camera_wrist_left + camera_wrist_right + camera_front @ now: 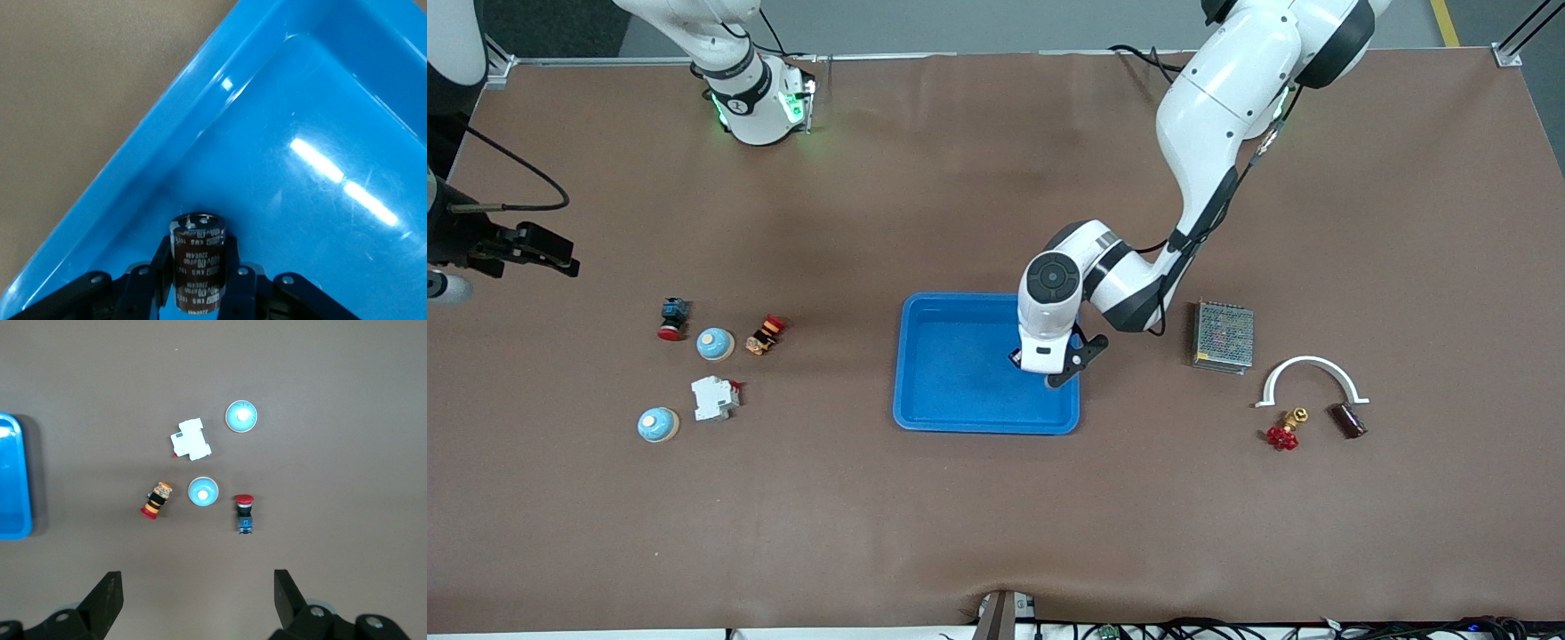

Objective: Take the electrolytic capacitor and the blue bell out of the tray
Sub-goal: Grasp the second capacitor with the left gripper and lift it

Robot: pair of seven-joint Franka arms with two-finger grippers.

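Left gripper [197,283] hangs low over the blue tray [934,404], in the half of the tray that lies toward the left arm's end of the table, and its two fingers [160,267] are closed on a dark brown capacitor [197,263]. In the left wrist view the capacitor sits squarely between the finger pads, its printed sleeve facing the camera and one end in view; whether it touches the tray floor cannot be told. In the front view the left arm's hand covers most of the capacitor, with only a dark sliver showing at the hand's edge. Right gripper [199,597] waits high over the right arm's end of the table, its fingers spread wide and holding nothing. Beneath it lie two pale blue bells: one bell [715,343] sits between a red-capped push button [672,318] and an orange-and-red button [765,334], and the other bell [658,425] lies nearer the front camera, just beside a white circuit breaker [714,397]. Both bells are well apart from the tray. Toward the left arm's end of the table are a metal power supply [1223,336], a white curved bracket [1310,379], a red-handled valve [1284,430] and a second dark capacitor [1348,420].
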